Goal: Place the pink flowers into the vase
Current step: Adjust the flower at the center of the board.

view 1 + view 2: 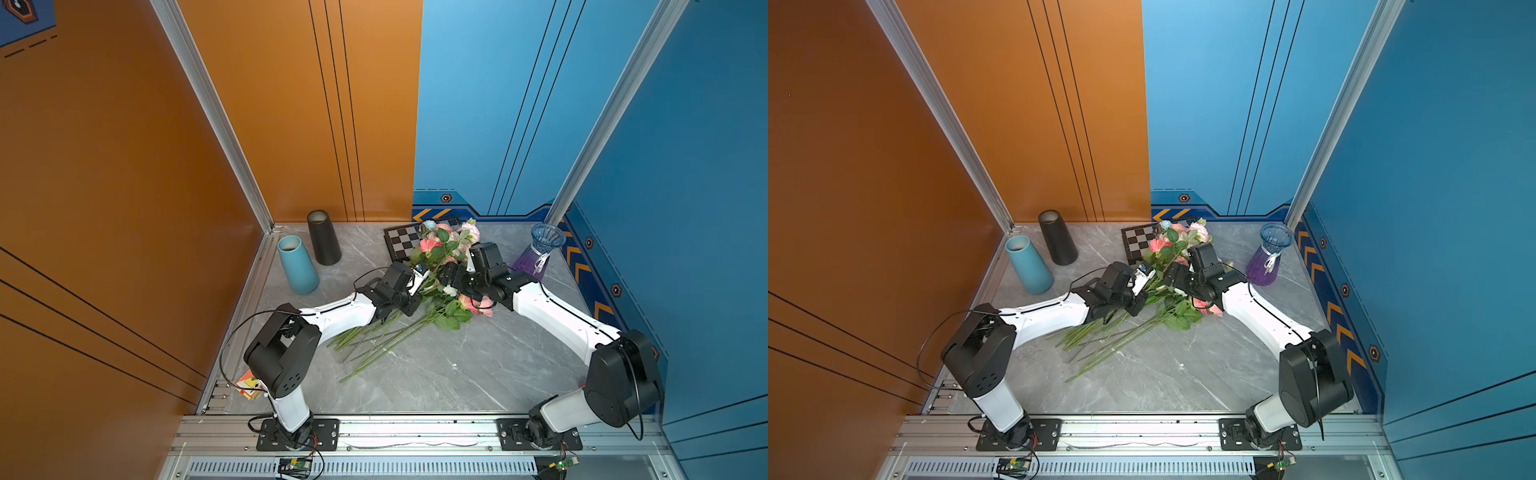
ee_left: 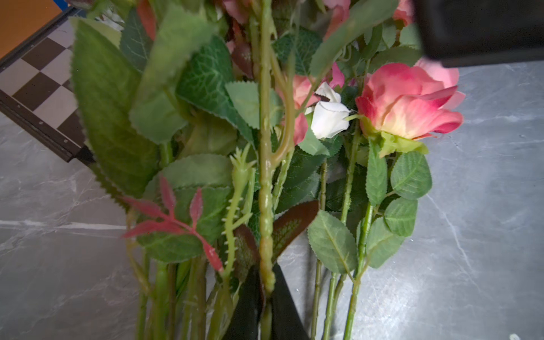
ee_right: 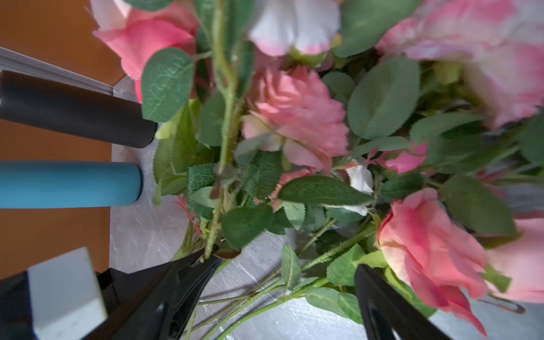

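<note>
Grey marble table (image 1: 457, 374), w/ left arm (image 1: 340, 311) and right arm (image 1: 552, 311) both reaching in to ctr. The pink flowers (image 1: 430, 244) lie as one bunch mid-table btwn the two wrists. Blooms point to the far wall, partly over a chessboard (image 1: 401, 243); bare green stems fan toward the left arm's base. A few blooms sit under the right arm. Far left, upright and near each other: teal vase (image 1: 297, 266) and black vase (image 1: 324, 239). Far right, upright: glass vase (image 1: 536, 253), blue top, purple base. All three stand apart from the bunch. On the left gripper (image 2: 266, 284) fingers are together, clamped on one thorny stem of the bunch. On the right gripper (image 1: 445, 279) fingers are apart, leaves and stems btwn them. Small white bud (image 2: 328, 117) tucked among pink blooms.
</note>
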`<state>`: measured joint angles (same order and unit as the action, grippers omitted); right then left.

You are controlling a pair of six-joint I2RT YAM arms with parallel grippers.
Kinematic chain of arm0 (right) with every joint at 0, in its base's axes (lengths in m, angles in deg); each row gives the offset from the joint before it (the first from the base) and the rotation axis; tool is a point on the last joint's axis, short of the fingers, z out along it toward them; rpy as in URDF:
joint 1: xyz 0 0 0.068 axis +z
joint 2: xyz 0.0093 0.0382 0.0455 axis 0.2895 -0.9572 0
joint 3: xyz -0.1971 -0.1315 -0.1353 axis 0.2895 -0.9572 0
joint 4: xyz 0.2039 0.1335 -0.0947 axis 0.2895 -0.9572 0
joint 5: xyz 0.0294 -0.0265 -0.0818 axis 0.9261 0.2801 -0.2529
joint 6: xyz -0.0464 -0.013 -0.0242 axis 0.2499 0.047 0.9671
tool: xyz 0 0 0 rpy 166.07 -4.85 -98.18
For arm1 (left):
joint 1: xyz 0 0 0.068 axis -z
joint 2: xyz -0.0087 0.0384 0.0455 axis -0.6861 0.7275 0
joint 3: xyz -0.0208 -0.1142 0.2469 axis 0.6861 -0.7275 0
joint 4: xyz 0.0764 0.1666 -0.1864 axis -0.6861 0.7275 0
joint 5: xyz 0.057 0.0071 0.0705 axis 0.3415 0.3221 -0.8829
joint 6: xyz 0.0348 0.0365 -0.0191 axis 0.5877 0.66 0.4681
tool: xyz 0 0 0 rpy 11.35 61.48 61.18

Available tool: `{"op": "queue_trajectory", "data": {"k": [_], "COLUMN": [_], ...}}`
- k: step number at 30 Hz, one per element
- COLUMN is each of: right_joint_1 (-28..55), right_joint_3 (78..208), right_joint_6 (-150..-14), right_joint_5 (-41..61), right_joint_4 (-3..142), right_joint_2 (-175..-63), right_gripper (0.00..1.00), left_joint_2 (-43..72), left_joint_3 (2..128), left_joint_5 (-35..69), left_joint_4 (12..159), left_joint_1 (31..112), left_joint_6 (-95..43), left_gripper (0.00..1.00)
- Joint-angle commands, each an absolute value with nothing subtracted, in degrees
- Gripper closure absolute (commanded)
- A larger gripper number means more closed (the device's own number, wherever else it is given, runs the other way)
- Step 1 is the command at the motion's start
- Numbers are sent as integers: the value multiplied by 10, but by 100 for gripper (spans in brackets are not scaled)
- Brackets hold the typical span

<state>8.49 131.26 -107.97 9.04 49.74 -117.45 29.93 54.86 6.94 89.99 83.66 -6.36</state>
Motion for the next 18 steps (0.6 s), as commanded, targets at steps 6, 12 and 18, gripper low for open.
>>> {"op": "queue_trajectory", "data": {"k": [6,12,18], "right_joint_1": [106,118,125], "right_joint_3": [1361,1375,1378], "right_joint_6": [-1099,-1110,-1118], "right_joint_5": [94,84,73], "right_joint_4": [519,522,529], "right_joint_2": [-1229,-1257,-1269], "right_gripper": [21,28,39], "left_joint_2": [287,285,278], "left_joint_3": [555,554,545], "left_joint_5": [72,69,69], "left_joint_4": [877,872,864], "left_joint_1": [850,850,850], "left_joint_6": [-49,-45,-42], "left_gripper": [90,90,90]}}
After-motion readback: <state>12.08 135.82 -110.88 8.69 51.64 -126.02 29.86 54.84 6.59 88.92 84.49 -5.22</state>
